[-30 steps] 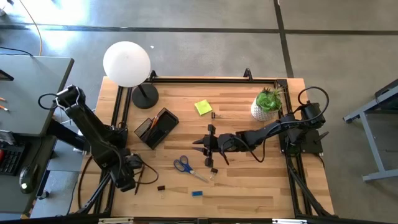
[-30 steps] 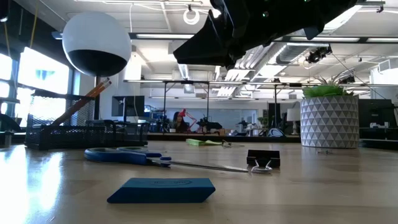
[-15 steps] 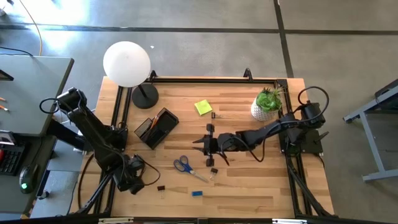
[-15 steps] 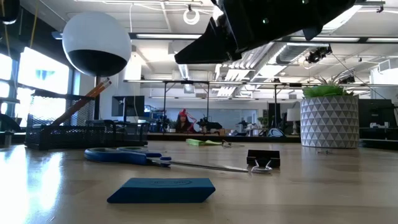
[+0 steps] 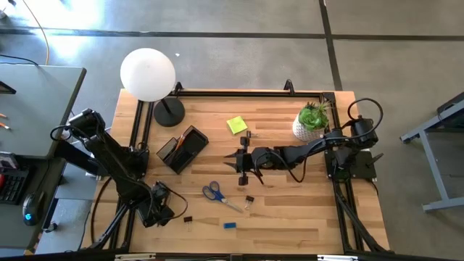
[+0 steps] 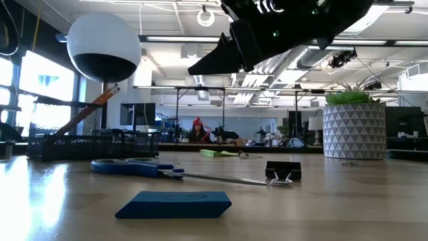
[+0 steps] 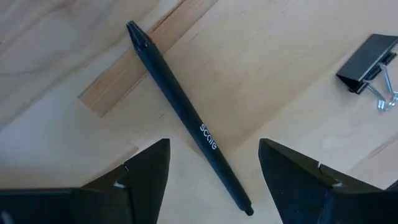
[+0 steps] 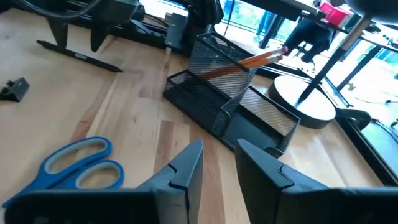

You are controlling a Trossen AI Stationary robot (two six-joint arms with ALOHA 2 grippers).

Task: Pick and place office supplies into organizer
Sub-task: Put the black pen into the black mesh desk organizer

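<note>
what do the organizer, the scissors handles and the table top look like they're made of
Organizer: black metal wire mesh, likely; fine see-through grid on its walls, matte.
Scissors handles: blue plastic, apparently; smooth moulded loops with a soft sheen.
Table top: light wood, finished smooth; visible grain and joined strips, though a veneer or laminate cannot be ruled out.

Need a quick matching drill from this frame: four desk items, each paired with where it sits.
1. scissors
2. sticky-note pad
3. dark pen
4. orange pencil

a. standing in the organizer
b. lying between the open left jaws
c. beside the potted plant
d. flat on the table's front middle

Pairs: 1-d, 2-c, 3-b, 4-a
</note>
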